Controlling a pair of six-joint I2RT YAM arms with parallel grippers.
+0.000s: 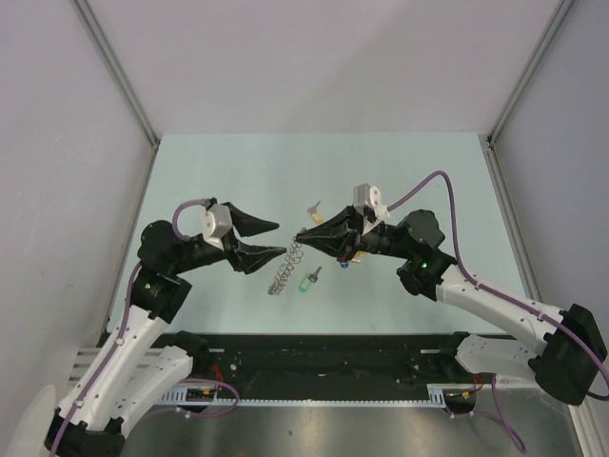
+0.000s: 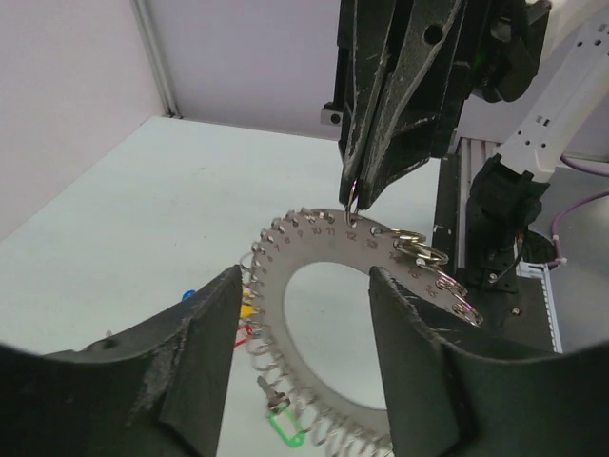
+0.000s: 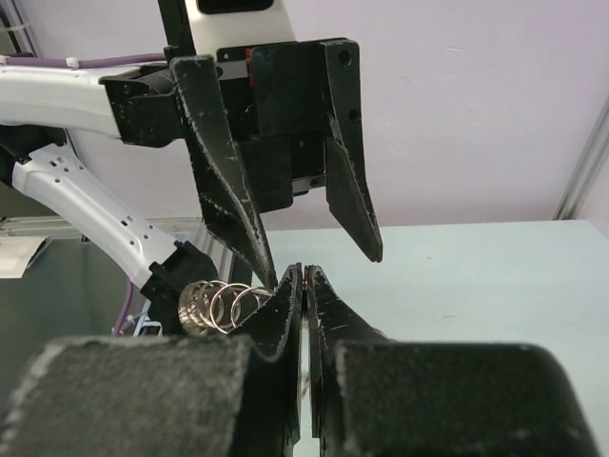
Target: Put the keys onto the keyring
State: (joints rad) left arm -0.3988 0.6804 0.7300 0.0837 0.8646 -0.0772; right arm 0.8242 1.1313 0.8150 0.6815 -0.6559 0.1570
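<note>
Hanging from closed right gripper (image 1: pixel 301 234), pinched at top rim, keyring (image 1: pixel 284 267) is held flat-face toward left gripper (image 1: pixel 280 239), spread wide, just beside it; green key (image 1: pixel 305 283) is seen on table (image 1: pixel 238 171) nearby.

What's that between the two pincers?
The keyring, dangling from the shut right pincer toward the open left pincer; the left wrist view shows it best.

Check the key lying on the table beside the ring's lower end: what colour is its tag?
The key has a green tag; top view shows it best.
</note>
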